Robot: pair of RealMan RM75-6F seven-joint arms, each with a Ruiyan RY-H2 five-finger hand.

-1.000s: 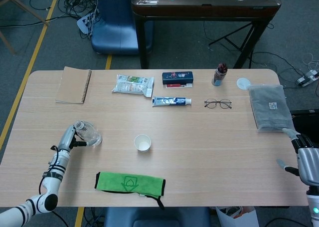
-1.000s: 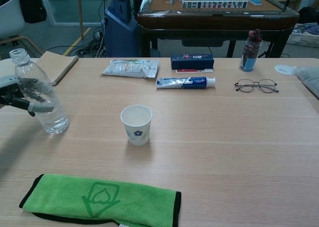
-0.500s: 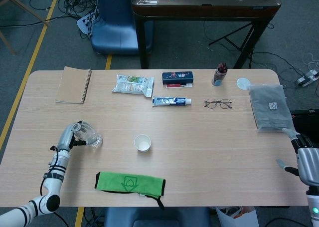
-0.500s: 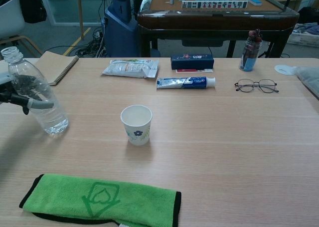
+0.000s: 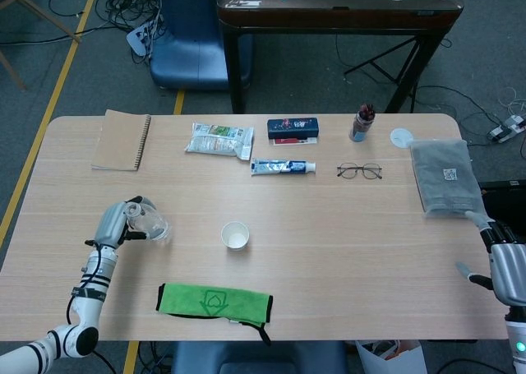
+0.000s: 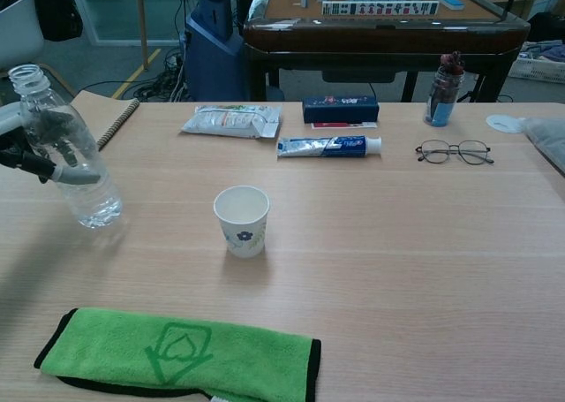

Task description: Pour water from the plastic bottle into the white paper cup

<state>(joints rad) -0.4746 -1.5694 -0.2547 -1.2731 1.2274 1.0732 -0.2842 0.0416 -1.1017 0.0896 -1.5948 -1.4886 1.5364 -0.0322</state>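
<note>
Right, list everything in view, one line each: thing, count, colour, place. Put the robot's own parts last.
plastic bottle: 1, clear, uncapped, table's left side, held
white paper cup: 1, white, table centre, upright
cloth: 1, green with black edge, near edge
notebook: 1, brown, far left
packet: 1, white and green, far side
toothpaste tube: 1, white and blue, beyond the cup
box: 1, dark, behind the tube
glasses: 1, thin-framed, right of the tube
small bottle: 1, dark, far right
grey bag: 1, right edge
disc: 1, white, far right corner
table: 1, light wood
left hand: grips the bottle
right hand: off the table's right edge, holds nothing
</note>
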